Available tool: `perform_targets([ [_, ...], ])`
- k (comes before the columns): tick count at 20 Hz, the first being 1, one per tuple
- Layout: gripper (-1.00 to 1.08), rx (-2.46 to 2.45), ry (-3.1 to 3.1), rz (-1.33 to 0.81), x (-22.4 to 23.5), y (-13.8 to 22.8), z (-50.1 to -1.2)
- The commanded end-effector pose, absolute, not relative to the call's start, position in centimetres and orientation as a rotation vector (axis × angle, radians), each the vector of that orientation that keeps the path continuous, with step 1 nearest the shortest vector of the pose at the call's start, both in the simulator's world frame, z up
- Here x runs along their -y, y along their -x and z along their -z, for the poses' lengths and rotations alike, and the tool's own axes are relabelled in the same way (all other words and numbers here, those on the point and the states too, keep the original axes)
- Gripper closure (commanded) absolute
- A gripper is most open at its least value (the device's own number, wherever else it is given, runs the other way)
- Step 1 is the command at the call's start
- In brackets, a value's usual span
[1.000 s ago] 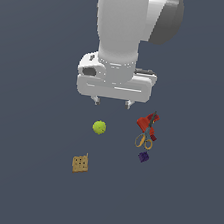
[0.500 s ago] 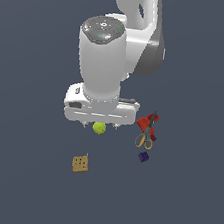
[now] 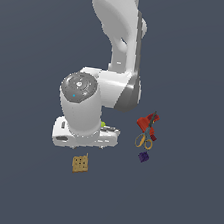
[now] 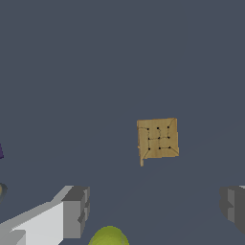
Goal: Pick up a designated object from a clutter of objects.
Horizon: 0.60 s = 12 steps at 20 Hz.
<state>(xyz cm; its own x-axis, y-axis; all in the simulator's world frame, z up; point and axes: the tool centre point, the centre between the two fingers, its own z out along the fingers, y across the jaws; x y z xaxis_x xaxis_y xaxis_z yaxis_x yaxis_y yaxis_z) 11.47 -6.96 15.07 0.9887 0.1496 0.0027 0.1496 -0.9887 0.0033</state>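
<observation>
The step in hand is the approach: the tool (image 4: pixel 154 208) is not yet on the tan dotted block (image 3: pixel 80 163), and nothing is lifted. In the exterior view the block lies flat on the dark tabletop (image 3: pixel 18 181) in the lower middle of the frame, just below the white body of the tool. It stands apart from the other small things. The red piece (image 3: pixel 146 123), the yellow-handled scissors (image 3: pixel 145 139) and the small dark purple block (image 3: pixel 143 157) sit together to the right of the centre. Only a small edge of the yellow-green ball (image 3: pixel 102 124) shows behind the arm.

In the wrist view the tool is spread wide. One grey fingertip (image 4: pixel 76 210) is in the lower left of the frame and the other one is at the lower right edge, with only the yellow-green ball between them. The tan dotted block (image 4: pixel 158 138) is in the middle right of this frame, beyond the line between the two fingertips. The yellow-green ball (image 4: pixel 108 236) shows at the bottom edge, close to the left fingertip.

I judge that the next move must bring the tool over the block, so that the block is between the fingertips, and then go down. The block's sides look a little turned against the fingertip line, so a small rotation of the wrist may be needed. The ball is near, and the tool should not push it.
</observation>
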Motion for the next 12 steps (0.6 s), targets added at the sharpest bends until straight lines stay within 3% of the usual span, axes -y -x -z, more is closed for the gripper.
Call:
perform_targets([
  [1, -0.92, -0.266, -3.127, -0.004, 7.9, -12.2, -12.8],
  [12, -0.92, -0.340, -3.123, 0.000, 10.2, -13.4, -6.8],
])
